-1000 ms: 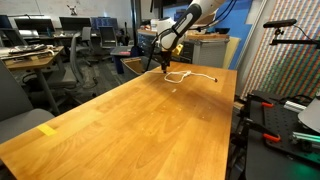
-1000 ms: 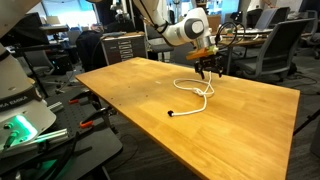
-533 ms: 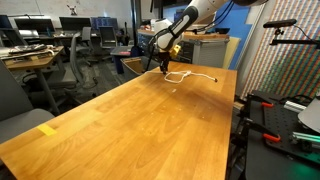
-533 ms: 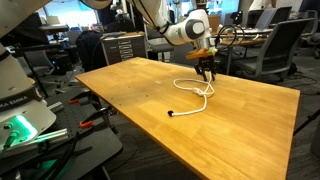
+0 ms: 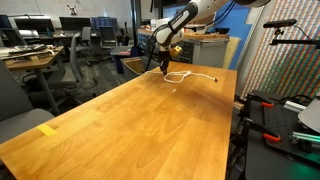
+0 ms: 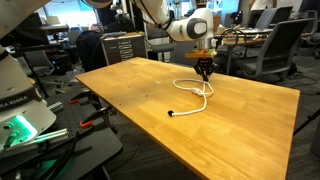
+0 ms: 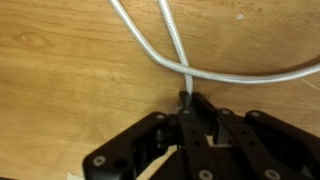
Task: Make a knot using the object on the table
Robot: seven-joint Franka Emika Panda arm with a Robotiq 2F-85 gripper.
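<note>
At the left of an exterior view, a yellow tape mark (image 5: 47,129) on the near end of the table (image 5: 120,120), well apart from the work. Further right, at the far end, the gripper (image 5: 163,67) down at the wood, touching the white cord (image 5: 190,75), the rest of it trailing right toward the table's edge. In an exterior view, a dark plug end (image 6: 173,113) lying free at the left, then a loose open loop curving right and up to the gripper. In the wrist view, two strands coming down from the top and crossing just ahead of the gripper, jaws closed on the cord right at that spot (no gap visible between them).

Judged late in the task: loop laid, section pinched, an end already threaded through. Calls next for pulling the pinched section away from the knot, then letting go, without dragging the whole cord flat.
</note>
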